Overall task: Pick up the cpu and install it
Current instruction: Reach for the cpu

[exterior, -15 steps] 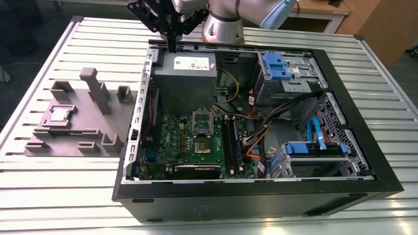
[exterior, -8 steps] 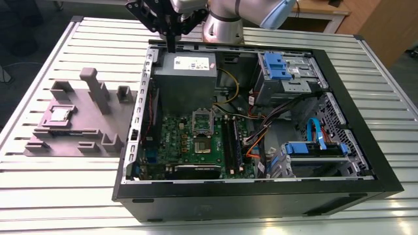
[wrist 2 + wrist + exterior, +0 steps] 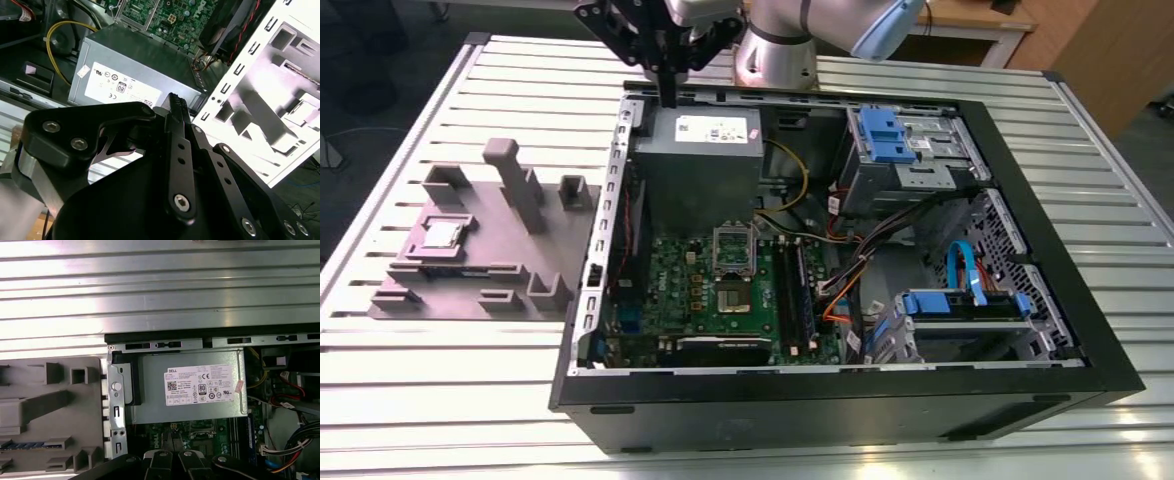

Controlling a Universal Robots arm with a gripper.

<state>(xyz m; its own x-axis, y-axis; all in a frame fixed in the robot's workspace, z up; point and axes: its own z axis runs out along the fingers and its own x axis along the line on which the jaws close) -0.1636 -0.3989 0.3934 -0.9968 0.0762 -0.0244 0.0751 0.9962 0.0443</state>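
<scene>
One cpu [image 3: 444,233] on tray [image 3: 467,292] — tool [image 3: 670,100] part-cropped.

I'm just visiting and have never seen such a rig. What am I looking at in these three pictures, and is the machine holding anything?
This is a silver-grey robot arm with a black two-fingered gripper, its hand. The exterior view comes from a camera standing apart; both wrist views come from cameras riding on the arm. On the slatted metal table lies an open black computer case beside a grey plastic holder tray. The cpu, a small silver square chip, rests in that tray. The gripper, shut and empty, hangs near the case's big grey box with a white label.
</scene>
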